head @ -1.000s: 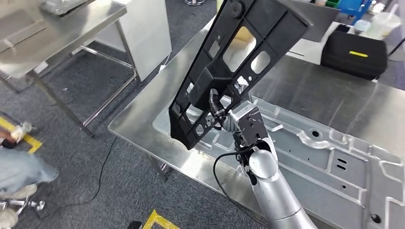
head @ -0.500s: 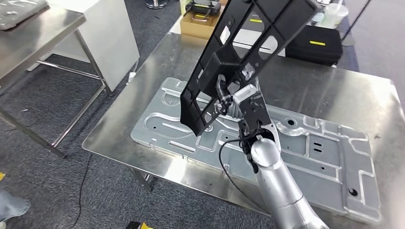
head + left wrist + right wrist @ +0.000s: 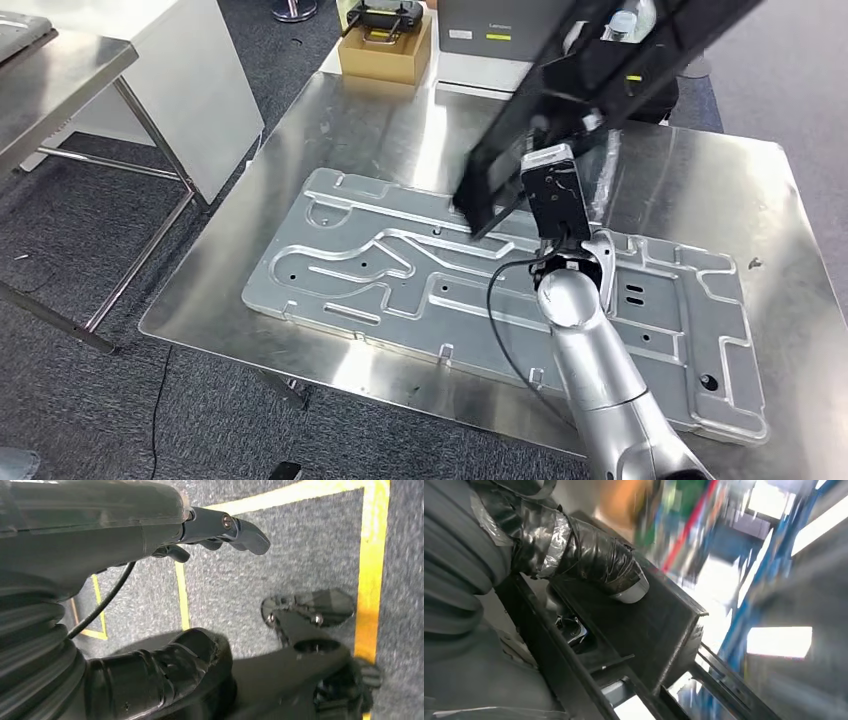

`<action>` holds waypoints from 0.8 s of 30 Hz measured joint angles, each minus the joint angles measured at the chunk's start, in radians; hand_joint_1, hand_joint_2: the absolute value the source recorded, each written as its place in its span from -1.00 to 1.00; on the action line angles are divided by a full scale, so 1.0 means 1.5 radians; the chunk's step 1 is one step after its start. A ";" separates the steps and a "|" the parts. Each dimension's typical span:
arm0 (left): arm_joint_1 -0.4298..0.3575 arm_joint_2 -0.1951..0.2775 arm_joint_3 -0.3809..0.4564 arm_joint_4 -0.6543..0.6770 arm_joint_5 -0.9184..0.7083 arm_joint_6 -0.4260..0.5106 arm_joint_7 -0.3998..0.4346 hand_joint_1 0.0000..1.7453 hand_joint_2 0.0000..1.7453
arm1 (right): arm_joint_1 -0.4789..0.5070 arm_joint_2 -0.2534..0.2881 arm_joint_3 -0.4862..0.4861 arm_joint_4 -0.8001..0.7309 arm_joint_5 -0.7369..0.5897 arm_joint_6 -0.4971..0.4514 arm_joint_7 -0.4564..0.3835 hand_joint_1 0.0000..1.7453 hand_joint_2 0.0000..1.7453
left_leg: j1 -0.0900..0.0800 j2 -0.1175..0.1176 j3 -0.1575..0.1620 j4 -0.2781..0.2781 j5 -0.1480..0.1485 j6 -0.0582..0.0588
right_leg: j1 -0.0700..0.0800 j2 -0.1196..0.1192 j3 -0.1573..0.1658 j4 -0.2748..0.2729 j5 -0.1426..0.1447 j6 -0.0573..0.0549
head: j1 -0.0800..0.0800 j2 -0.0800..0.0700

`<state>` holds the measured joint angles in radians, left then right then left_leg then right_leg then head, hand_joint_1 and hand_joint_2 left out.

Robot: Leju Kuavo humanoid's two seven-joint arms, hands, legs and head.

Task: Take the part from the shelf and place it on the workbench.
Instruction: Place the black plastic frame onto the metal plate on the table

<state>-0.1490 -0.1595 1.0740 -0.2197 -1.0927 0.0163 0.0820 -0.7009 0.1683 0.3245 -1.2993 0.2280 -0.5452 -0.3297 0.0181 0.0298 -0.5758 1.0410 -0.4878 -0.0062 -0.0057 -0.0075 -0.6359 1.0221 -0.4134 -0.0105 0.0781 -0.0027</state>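
Over the workbench [image 3: 690, 180], right hand [image 3: 589, 562] grips the black part [image 3: 590, 75], thumb pressed flat on a raised box section in the wrist view. Part held high and steeply tilted; its lower end hangs above the far edge of the silver plate [image 3: 400, 270] lying on the bench, its upper end runs out past the frame. Part extends up and away from the hand, so most of its length is overhung.

Step in hand, by my reading: carrying and turning the part over the bench. Level it before lowering; a long lever on one grip could twist. Set the low end down first, on or beside the plate, then ease the rest flat.

Left hand [image 3: 225, 527] hangs over the floor, fingers apart, holding nothing.
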 joint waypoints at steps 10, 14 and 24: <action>0.001 0.000 -0.001 0.000 -0.001 0.005 0.001 -1.00 1.00 | -0.014 0.014 -0.003 0.021 0.021 -0.024 0.000 1.00 1.00 | 0.000 -0.017 -0.035 0.020 0.027 0.002 | 0.003 0.023 0.007 0.014 -0.016 -0.005 | -0.001 0.000; 0.001 -0.001 -0.002 0.000 -0.003 0.005 0.001 -1.00 1.00 | -0.016 0.015 -0.003 0.024 0.065 -0.045 0.002 1.00 1.00 | -0.002 -0.019 -0.027 -0.002 0.031 0.014 | 0.003 0.024 0.004 0.014 -0.017 0.007 | -0.001 0.000; -0.005 -0.006 -0.018 0.000 -0.021 -0.005 0.018 -1.00 1.00 | 0.004 0.067 -0.097 -0.001 0.726 -0.097 0.014 1.00 1.00 | 0.002 -0.014 -0.015 -0.007 0.026 0.023 | -0.007 0.006 -0.036 0.088 -0.028 0.024 | 0.002 0.000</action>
<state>-0.1558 -0.1683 1.0464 -0.2197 -1.1235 0.0085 0.1085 -0.6956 0.2690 0.1794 -1.3008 1.3172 -0.6902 -0.3081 0.0208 0.0088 -0.5985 1.0305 -0.4486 0.0282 -0.0160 0.0008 -0.6902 1.1545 -0.4551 0.0256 0.0817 -0.0027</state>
